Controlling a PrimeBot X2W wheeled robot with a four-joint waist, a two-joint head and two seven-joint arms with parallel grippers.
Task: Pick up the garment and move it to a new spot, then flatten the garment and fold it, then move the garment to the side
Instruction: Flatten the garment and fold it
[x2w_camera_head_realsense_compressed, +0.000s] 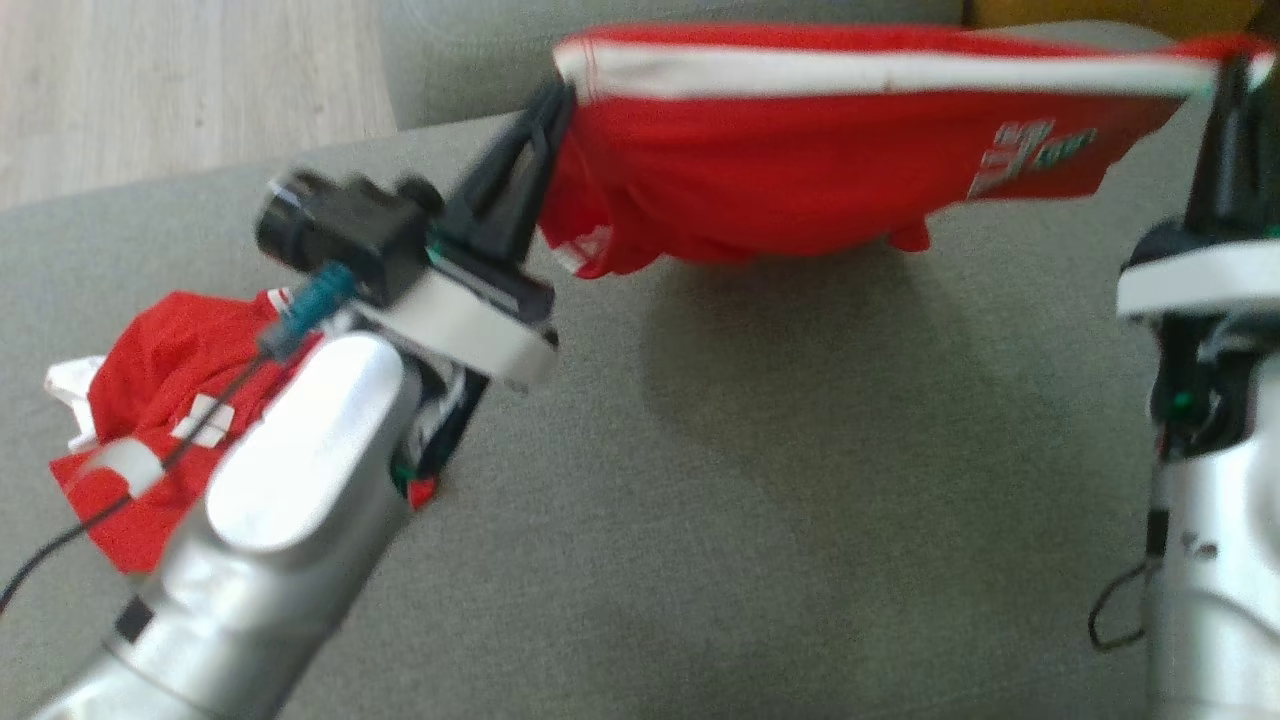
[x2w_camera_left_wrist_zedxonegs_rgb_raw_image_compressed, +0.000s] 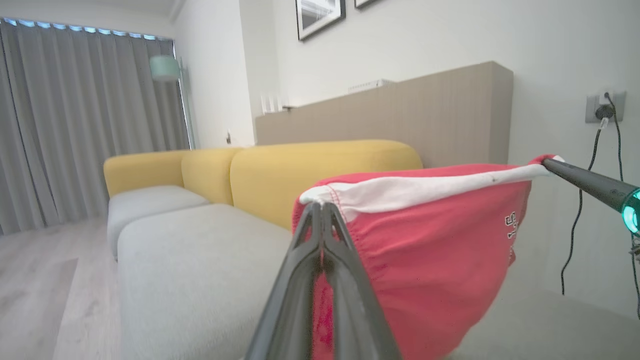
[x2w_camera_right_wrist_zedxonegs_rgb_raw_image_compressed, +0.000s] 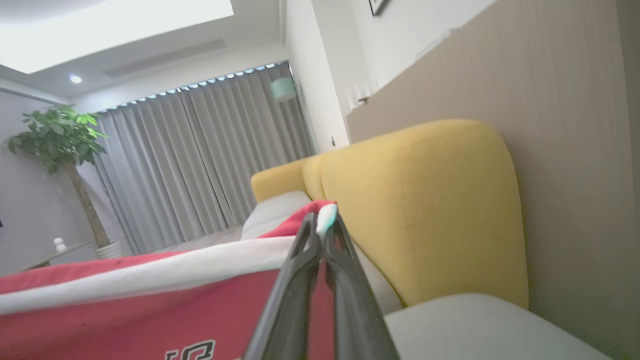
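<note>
A red garment (x2w_camera_head_realsense_compressed: 800, 170) with a white band along its top edge and a printed logo hangs stretched in the air above the grey sofa seat (x2w_camera_head_realsense_compressed: 750, 500). My left gripper (x2w_camera_head_realsense_compressed: 555, 105) is shut on its left corner and my right gripper (x2w_camera_head_realsense_compressed: 1235, 70) is shut on its right corner. In the left wrist view the garment (x2w_camera_left_wrist_zedxonegs_rgb_raw_image_compressed: 425, 250) hangs from my left gripper (x2w_camera_left_wrist_zedxonegs_rgb_raw_image_compressed: 320, 205), and the right arm's fingertip pinches the far corner. In the right wrist view my right gripper (x2w_camera_right_wrist_zedxonegs_rgb_raw_image_compressed: 320, 220) clamps the band of the garment (x2w_camera_right_wrist_zedxonegs_rgb_raw_image_compressed: 150, 310).
A second crumpled red and white garment (x2w_camera_head_realsense_compressed: 150, 420) lies on the seat at the left, partly under my left forearm. Yellow sofa backrests (x2w_camera_left_wrist_zedxonegs_rgb_raw_image_compressed: 300, 170) stand behind the seat. Wooden floor (x2w_camera_head_realsense_compressed: 180, 80) lies past the seat's far left edge.
</note>
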